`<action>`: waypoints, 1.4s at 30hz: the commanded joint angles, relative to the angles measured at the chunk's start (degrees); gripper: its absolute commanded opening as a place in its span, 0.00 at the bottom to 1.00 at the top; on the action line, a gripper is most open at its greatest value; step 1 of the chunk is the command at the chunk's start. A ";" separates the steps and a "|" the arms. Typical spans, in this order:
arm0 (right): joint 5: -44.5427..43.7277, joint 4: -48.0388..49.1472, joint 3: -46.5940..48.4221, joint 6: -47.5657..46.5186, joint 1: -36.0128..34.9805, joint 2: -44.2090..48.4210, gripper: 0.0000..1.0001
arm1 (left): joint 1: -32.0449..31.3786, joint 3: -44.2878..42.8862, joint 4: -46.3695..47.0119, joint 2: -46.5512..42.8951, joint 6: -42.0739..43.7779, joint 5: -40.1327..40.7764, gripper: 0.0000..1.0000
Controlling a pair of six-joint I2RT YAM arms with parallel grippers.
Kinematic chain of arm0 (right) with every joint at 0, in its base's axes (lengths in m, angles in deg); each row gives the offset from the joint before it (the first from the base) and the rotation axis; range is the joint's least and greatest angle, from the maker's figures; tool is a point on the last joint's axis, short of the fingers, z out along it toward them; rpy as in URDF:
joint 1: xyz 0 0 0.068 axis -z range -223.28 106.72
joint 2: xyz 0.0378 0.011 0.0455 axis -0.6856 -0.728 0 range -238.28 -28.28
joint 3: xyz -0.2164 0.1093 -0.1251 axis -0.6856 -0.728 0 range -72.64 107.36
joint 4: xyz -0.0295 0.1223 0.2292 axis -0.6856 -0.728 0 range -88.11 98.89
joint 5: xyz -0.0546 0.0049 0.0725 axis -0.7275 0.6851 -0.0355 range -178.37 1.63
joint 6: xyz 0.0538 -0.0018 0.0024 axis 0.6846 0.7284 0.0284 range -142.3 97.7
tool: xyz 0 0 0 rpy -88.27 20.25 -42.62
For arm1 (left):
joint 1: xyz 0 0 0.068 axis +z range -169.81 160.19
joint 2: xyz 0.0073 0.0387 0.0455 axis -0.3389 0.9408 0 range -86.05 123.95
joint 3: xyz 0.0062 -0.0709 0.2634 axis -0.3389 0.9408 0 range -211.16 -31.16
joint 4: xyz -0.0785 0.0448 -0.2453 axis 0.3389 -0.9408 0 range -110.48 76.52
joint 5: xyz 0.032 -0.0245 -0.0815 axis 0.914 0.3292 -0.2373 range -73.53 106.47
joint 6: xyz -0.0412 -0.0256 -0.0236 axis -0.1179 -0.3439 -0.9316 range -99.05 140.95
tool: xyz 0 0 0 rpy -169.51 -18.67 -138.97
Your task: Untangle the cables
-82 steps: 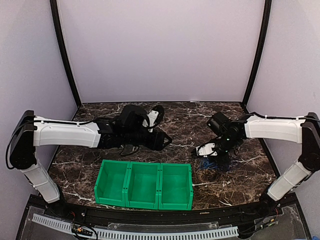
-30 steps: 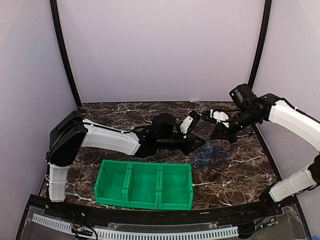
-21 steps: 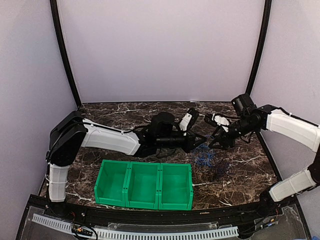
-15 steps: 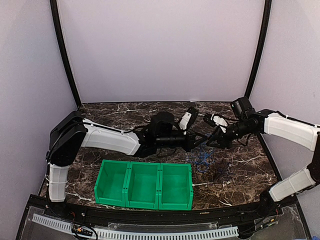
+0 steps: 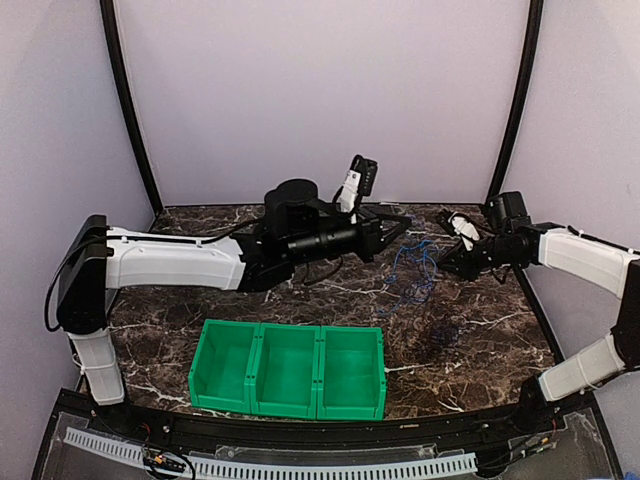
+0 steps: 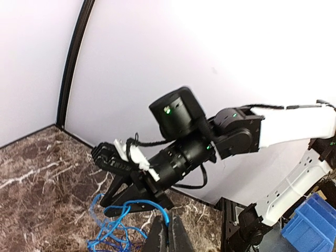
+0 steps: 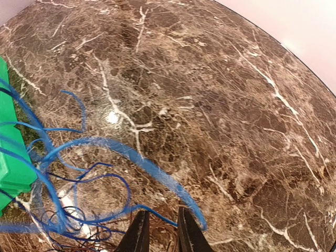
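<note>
A tangle of blue cables (image 5: 412,275) hangs above the marble table (image 5: 200,330) between the two grippers. My left gripper (image 5: 400,228) is raised at the back centre, shut on a light blue cable (image 6: 131,210) that hangs down from its fingertips (image 6: 168,220). My right gripper (image 5: 447,262) faces it from the right and shows in the left wrist view as black fingers (image 6: 105,206) beside the loops. In the right wrist view its jaws (image 7: 160,215) stand a little apart. A thin dark blue cable (image 7: 157,212) crosses the gap and a thicker blue strand (image 7: 131,155) curls past the right finger.
A row of three green bins (image 5: 287,368) stands at the near centre, its edge showing in the right wrist view (image 7: 10,173). A thin dark brownish cable (image 5: 438,338) lies on the table under the tangle. Black frame posts (image 5: 515,100) rise at the back corners.
My left arm has lifted and drawn back, pulling the blue cable up off the table. My right arm has risen and shifted right, so the tangle is stretched between the grippers.
</note>
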State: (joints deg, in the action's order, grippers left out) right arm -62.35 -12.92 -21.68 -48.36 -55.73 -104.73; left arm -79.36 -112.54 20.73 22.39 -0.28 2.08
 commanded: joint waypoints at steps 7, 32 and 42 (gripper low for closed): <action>-0.20 2.09 -0.49 -0.48 6.12 -2.26 0.00 | -0.30 -6.16 -2.69 -9.98 6.63 1.31 0.00; -13.43 -0.35 1.32 -1.28 15.18 -15.38 0.02 | -0.31 -25.38 -21.93 -16.16 24.00 16.57 0.00; -11.12 -6.11 3.30 -4.03 15.17 -13.55 0.31 | -0.24 -18.84 -27.34 -25.87 29.95 32.50 0.00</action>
State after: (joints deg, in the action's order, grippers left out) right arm -76.84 -14.95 -21.20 -50.90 -40.73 -120.00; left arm -79.36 -133.09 -2.96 0.69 26.45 25.36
